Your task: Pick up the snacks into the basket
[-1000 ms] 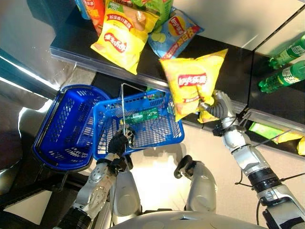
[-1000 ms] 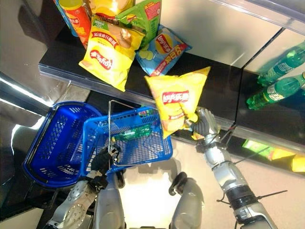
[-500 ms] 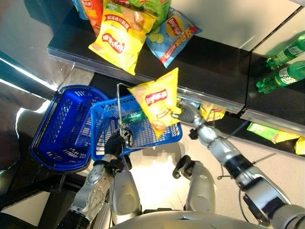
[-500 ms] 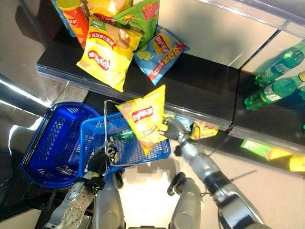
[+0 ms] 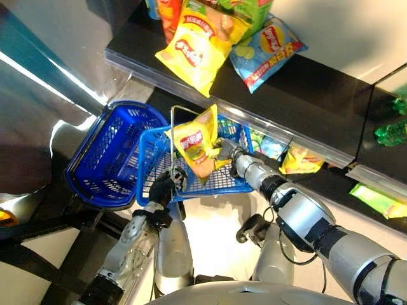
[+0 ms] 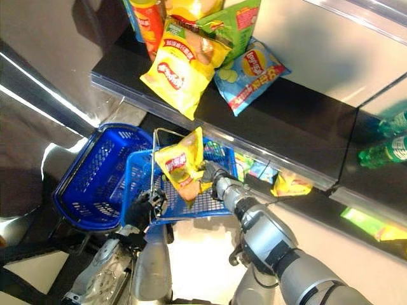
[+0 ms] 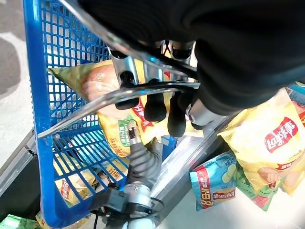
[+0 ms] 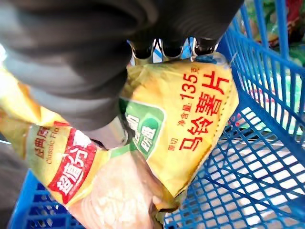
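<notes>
Starting at left: a 2nd blue basket (image 5: pixel 111 159) sat beside the held blue basket (image 5: pixel 149 171). L hand (image 5: pixel 164 189) was curled round the wire handle (image 5: pixel 172 136). R hand (image 5: pixel 224 149) pinched the yellow chip bag (image 5: pixel 196 141), w/ bag low inside held basket. More snack bags (image 5: pixel 216 38) lay on black shelf (image 5: pixel 305 89) above.

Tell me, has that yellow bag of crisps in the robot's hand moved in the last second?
Yes. The right hand has carried the yellow crisp bag from in front of the black shelf down into the blue basket that the left hand holds by its handle.
</notes>
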`<state>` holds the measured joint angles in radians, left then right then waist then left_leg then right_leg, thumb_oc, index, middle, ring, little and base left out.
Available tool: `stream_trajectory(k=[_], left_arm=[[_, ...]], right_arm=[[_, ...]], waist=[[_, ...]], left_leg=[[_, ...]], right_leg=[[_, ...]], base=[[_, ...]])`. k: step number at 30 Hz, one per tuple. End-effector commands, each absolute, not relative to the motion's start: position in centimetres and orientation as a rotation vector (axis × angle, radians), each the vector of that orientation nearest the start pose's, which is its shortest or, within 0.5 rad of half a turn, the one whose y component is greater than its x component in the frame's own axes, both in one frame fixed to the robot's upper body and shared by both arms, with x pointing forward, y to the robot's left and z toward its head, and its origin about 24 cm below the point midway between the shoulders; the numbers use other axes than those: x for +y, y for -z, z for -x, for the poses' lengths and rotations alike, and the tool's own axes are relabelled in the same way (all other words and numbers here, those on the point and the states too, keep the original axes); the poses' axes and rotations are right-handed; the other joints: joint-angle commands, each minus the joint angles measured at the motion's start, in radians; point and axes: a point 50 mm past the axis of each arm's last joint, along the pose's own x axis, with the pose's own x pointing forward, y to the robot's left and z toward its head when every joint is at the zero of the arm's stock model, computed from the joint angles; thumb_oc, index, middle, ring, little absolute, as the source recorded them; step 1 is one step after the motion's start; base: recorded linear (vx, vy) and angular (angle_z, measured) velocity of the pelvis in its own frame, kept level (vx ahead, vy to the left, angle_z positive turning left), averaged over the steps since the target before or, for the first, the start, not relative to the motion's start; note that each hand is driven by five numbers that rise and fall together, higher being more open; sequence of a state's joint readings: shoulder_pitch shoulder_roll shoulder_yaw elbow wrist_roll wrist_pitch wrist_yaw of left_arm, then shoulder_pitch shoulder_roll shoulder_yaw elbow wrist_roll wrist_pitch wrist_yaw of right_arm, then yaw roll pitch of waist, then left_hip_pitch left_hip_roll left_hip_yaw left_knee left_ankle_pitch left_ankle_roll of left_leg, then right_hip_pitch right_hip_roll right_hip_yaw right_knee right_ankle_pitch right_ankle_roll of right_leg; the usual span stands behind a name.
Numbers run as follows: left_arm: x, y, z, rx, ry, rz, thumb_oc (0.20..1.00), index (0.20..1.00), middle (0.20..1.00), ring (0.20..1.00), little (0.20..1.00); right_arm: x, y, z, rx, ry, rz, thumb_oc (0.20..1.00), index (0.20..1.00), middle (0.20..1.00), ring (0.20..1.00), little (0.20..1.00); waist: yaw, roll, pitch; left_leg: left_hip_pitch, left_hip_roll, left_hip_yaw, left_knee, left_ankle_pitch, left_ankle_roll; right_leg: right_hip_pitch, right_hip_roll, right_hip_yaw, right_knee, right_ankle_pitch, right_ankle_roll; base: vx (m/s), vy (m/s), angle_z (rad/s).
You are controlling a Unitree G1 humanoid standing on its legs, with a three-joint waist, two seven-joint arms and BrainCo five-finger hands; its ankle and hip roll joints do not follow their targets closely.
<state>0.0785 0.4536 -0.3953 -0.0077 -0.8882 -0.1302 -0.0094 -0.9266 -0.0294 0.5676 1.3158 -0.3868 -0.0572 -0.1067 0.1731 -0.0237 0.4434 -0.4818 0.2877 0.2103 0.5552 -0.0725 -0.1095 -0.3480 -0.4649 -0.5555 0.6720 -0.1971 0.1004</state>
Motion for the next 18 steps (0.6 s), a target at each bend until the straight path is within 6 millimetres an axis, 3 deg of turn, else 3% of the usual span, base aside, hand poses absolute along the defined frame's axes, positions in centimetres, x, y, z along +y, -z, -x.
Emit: stream_trajectory(k=[1, 7, 12, 13, 14, 18], left_arm=[[12.0, -12.6, -22.4, -0.318, 0.578, 0.615, 0.2, 0.2, 0.2, 0.2, 0.2], [11.5, -13.2, -22.5, -0.322, 0.619, 0.62, 0.2, 0.2, 0.2, 0.2, 0.2], [10.9, -13.3, -22.5, -0.313, 0.66, 0.629, 0.2, 0.2, 0.2, 0.2, 0.2], [10.7, -13.4, -22.5, -0.314, 0.665, 0.634, 0.2, 0.2, 0.2, 0.2, 0.2], [10.5, -13.5, -22.6, -0.315, 0.673, 0.635, 0.2, 0.2, 0.2, 0.2, 0.2], [10.0, -13.4, -22.7, -0.311, 0.687, 0.628, 0.2, 0.2, 0.2, 0.2, 0.2]], right_arm=[[-6.3, -3.7, -37.2, 0.202, -0.46, 1.122, 0.2, 0.2, 0.2, 0.2, 0.2], [-6.8, -1.2, -35.8, 0.319, -0.518, 1.108, 0.2, 0.2, 0.2, 0.2, 0.2], [-8.8, -0.1, -35.4, 0.394, -0.499, 1.152, 0.2, 0.2, 0.2, 0.2, 0.2], [-9.4, 0.2, -35.3, 0.403, -0.491, 1.192, 0.338, 0.338, 0.338, 0.338, 0.338], [-9.7, 0.3, -35.3, 0.392, -0.481, 1.218, 1.0, 1.0, 1.0, 1.0, 1.0], [-10.3, -0.1, -35.7, 0.374, -0.453, 1.254, 1.0, 1.0, 1.0, 1.0, 1.0]], waist=[[0.044, 0.057, -0.058], [0.06, 0.066, -0.053], [0.077, 0.079, -0.049], [0.081, 0.084, -0.048], [0.083, 0.086, -0.048], [0.083, 0.087, -0.05]], left_leg=[[0.03, 0.007, 0.004, 0.021, -0.037, 0.024], [0.02, -0.001, -0.006, 0.021, -0.036, 0.029], [0.008, -0.011, -0.015, 0.022, -0.034, 0.033], [0.006, -0.014, -0.018, 0.02, -0.033, 0.033], [0.005, -0.017, -0.018, 0.022, -0.033, 0.033], [0.004, -0.019, -0.018, 0.022, -0.035, 0.037]], right_leg=[[0.019, 0.013, 0.009, -0.015, 0.132, 0.087], [0.014, 0.012, 0.004, -0.011, 0.134, 0.088], [0.015, 0.003, -0.009, -0.009, 0.133, 0.091], [0.013, -0.001, -0.011, -0.007, 0.134, 0.094], [0.012, -0.002, -0.011, -0.005, 0.135, 0.095], [0.007, -0.007, -0.005, 0.001, 0.135, 0.095]], base=[[0.0, -0.001, 0.11], [0.0, -0.001, 0.07], [0.0, 0.009, 0.12], [0.01, 0.022, 0.08], [0.01, 0.023, 0.07], [0.0, 0.014, 0.01]])
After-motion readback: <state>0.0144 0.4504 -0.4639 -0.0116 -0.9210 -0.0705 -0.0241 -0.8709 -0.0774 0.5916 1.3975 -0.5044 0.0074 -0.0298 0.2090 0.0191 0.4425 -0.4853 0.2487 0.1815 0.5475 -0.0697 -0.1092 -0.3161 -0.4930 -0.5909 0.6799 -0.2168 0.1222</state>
